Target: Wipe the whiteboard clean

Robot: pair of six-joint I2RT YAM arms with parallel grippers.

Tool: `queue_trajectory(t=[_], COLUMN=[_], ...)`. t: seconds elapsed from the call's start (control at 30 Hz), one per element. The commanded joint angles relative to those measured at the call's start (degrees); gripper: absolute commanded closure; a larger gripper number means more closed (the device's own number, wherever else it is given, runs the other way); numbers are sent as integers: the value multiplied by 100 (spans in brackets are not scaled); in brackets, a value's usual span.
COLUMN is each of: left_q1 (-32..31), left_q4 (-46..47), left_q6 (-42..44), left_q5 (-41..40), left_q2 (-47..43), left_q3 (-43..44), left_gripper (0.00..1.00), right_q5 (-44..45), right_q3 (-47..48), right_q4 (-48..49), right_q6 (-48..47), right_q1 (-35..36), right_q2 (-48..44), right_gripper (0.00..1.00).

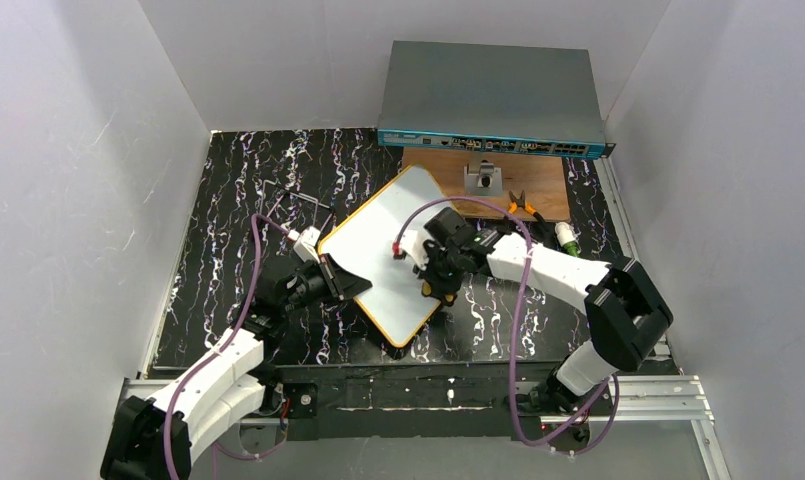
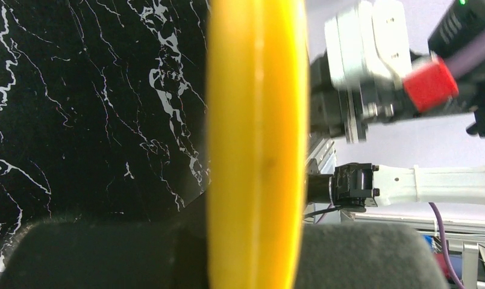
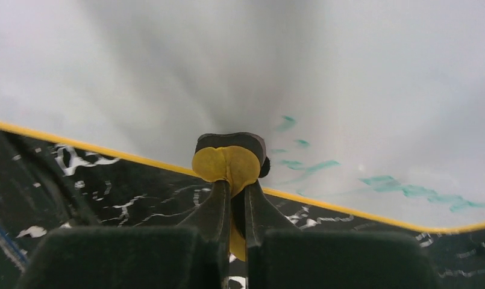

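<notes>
Gripping the whiteboard (image 1: 378, 250) firmly, left jaws steady it; right jaws, clenched on the eraser (image 3: 226, 164), should rub the green marks (image 3: 312, 164).

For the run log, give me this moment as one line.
left gripper: shut on whiteboard rim | right gripper: shut on yellow eraser | green marks: present

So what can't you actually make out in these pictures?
Top view: any writing on the whiteboard is too small, and the right hand and its yellow pad cover part.
Left wrist view: the board's yellow rim, blurred and edge-on, hides its face.
Right wrist view: the green marks are too blurred to read.
</notes>
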Motion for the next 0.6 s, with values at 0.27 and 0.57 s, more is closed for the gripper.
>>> queue_trajectory(t=[0.27, 0.57], left_q1=[-125, -128], left_q4=[603, 1029], left_q6=[-254, -527], left_q5=[1201, 1437], left_q2=[96, 101], left_q3=[172, 58], left_gripper=[100, 100], right_q5=[-447, -1509], right_q3=[212, 81], right_q4=[393, 564], right_q6=[212, 93], right_q1=[-854, -122], right_q2=[177, -156], right_gripper=[99, 99])
